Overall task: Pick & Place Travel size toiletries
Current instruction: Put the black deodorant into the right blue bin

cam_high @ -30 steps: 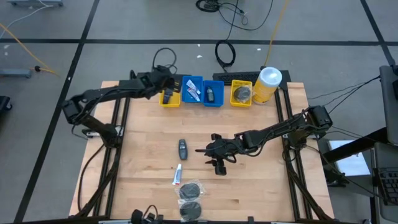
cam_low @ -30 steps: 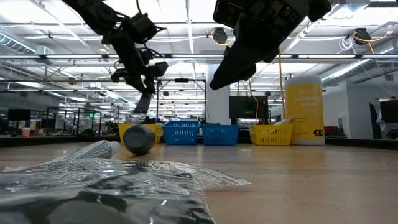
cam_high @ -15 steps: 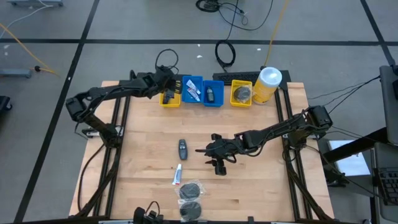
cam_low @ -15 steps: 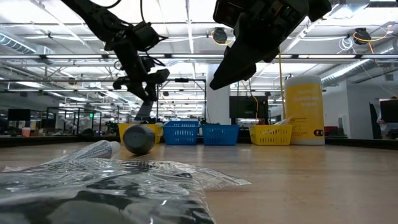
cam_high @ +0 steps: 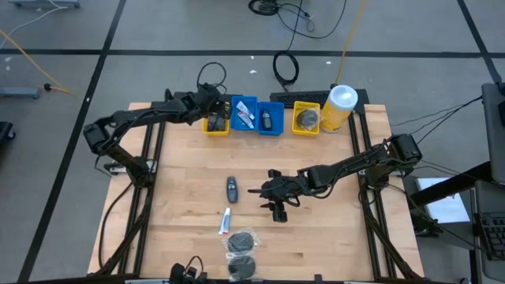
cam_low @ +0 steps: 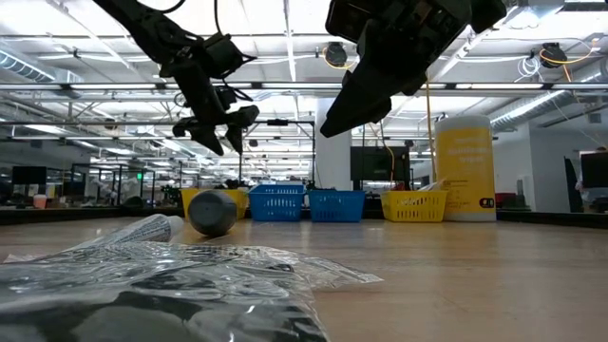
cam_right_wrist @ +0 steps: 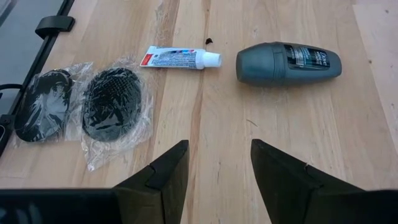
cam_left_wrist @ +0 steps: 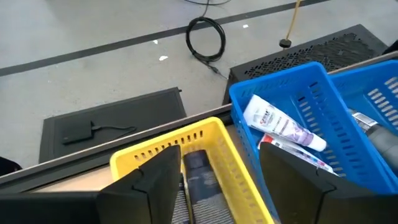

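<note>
While the left gripper (cam_high: 214,113) hangs with jaws apart over the left yellow bin (cam_left_wrist: 214,140), a dark packet (cam_left_wrist: 199,169) lies inside, its long axis along the bin. Mid-table, the bottle (cam_high: 231,188) points toward the bins and the tube (cam_high: 225,222) lies roughly parallel beside two puffs (cam_right_wrist: 112,102). Nearby, the right gripper (cam_high: 269,196) hovers open-jawed, empty.

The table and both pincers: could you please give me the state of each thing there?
Left pincer: open, empty, over the yellow bin.
Right pincer: open, empty, above the table.
Dark bottle: lying on its side.
White tube: lying flat, capped.
Two mesh puffs: bagged, side by side.
</note>
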Available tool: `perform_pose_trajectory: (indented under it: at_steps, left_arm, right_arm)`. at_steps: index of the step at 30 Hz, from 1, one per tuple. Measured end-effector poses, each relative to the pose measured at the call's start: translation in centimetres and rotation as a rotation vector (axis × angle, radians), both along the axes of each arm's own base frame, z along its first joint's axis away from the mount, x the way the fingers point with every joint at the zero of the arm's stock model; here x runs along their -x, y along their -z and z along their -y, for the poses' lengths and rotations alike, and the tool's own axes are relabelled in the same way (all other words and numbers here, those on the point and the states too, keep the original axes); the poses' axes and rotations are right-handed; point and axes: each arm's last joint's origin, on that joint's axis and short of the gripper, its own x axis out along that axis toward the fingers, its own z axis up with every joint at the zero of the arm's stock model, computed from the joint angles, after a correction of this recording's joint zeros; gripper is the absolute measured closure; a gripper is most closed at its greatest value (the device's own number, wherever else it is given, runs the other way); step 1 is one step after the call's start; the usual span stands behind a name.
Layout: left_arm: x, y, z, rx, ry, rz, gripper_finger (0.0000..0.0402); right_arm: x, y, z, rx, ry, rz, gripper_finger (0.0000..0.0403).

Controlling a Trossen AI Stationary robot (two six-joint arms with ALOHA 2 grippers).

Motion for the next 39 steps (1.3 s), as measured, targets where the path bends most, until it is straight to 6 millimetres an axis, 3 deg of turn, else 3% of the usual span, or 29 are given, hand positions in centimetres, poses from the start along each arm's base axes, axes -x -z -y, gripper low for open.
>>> perform_pose_trajectory:
  at_steps: [5, 10, 16, 24, 39]
  left_arm:
    - [-0.5, 0.1, 0.6, 0.048, 0.082, 0.035, 0.0189]
    - [-1.7, 0.2, 2.4, 0.144, 0.263, 0.070, 0.0199]
    - [-3.3, 0.9, 6.7, 0.220, 0.567, -0.029, 0.0208]
    - [-4.4, 1.5, 12.4, 0.282, 0.757, -0.148, 0.0211]
    - [-4.7, 1.9, 21.6, -0.006, 1.435, -0.436, 0.0211]
  right_arm:
    - [0.0, 0.0, 0.0, 0.000, 0.000, 0.000, 0.0238]
    - [0.0, 0.0, 0.0, 0.000, 0.000, 0.000, 0.0238]
    - [0.0, 0.0, 0.0, 0.000, 0.000, 0.000, 0.0238]
    - [0.0, 0.0, 0.0, 0.000, 0.000, 0.000, 0.0238]
    - [0.0, 0.0, 0.0, 0.000, 0.000, 0.000, 0.0238]
